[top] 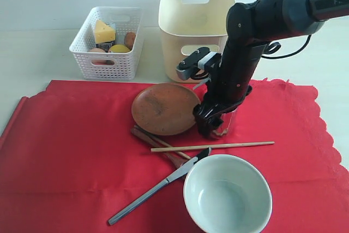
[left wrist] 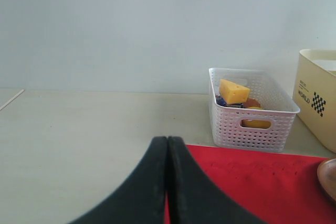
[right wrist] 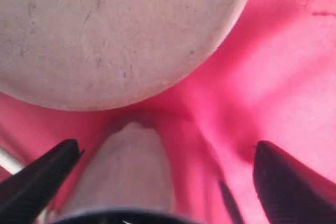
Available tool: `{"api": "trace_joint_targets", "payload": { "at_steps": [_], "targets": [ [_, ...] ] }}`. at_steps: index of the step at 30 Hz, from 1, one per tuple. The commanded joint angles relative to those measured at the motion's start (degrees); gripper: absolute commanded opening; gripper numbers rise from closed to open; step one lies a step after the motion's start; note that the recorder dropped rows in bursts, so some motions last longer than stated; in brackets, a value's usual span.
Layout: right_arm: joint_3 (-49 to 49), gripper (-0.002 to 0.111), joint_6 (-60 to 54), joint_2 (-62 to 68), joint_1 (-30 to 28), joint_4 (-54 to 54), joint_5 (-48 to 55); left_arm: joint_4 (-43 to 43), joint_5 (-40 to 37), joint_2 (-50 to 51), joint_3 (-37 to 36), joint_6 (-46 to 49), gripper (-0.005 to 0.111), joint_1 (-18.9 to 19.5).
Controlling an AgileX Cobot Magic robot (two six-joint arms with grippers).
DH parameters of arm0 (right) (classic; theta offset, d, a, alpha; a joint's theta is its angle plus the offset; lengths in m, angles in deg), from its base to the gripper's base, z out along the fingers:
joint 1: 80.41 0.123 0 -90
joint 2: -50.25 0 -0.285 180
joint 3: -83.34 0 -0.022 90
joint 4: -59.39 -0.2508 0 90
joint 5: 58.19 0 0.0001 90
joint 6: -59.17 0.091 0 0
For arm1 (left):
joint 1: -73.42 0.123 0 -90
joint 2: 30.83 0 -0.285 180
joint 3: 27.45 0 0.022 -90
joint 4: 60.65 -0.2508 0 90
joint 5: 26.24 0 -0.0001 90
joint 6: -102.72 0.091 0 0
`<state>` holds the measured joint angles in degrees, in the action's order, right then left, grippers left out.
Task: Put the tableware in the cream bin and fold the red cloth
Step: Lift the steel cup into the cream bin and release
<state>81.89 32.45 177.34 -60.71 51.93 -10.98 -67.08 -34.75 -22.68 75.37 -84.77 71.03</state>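
Straddling the cup (right wrist: 131,177), which stands on the cloth (top: 65,145) just beside the plate (top: 165,108), the right hand (right wrist: 165,156) has its fingers apart. It should now close gently so the shiny wall cannot slip. The left hand (left wrist: 167,182) is pressed together, empty.

I count one red cloth (top: 65,151), one brown plate (top: 163,108) at centre, one bowl (top: 226,200) lower right, one knife (top: 152,189) and one cup (top: 226,126). Only one chopstick (top: 218,146) shows in full. At the top stand one cream bin (top: 191,20) and one white basket (top: 103,66), which holds one cheese wedge (top: 103,31).
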Motion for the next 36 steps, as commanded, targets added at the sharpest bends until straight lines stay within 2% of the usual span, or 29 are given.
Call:
{"api": "trace_joint_targets", "payload": {
  "at_steps": [1, 6, 11, 17, 24, 36],
  "targets": [
    [0.0, 0.053, -0.1, 0.8, -0.2, 0.6, -0.3, 0.1, 0.3, -0.4, 0.0, 0.0, 0.001, 0.1],
    [0.0, 0.020, -0.1, 0.8, -0.2, 0.6, -0.2, 0.1, 0.3, -0.4, 0.0, 0.0, 0.001, 0.1],
    [1.5, 0.001, 0.0, 0.3, -0.2, 0.6, 3.5, 0.1, 0.3, -0.4, 0.0, -0.1, 0.001, 0.1],
    [3.4, 0.000, 3.9, -1.8, -0.2, 0.3, 8.6, 0.1, 0.3, -0.4, 0.0, 0.0, 0.001, 0.1],
    [4.2, 0.000, 5.4, -4.3, -0.2, -3.3, 9.2, 0.1, 0.3, -0.4, 0.0, -0.2, 0.001, 0.1],
    [10.7, 0.000, 5.4, -6.1, -0.2, -17.4, 7.8, 0.1, 0.3, -0.4, 0.0, 0.0, 0.001, 0.1]
  ]
}}
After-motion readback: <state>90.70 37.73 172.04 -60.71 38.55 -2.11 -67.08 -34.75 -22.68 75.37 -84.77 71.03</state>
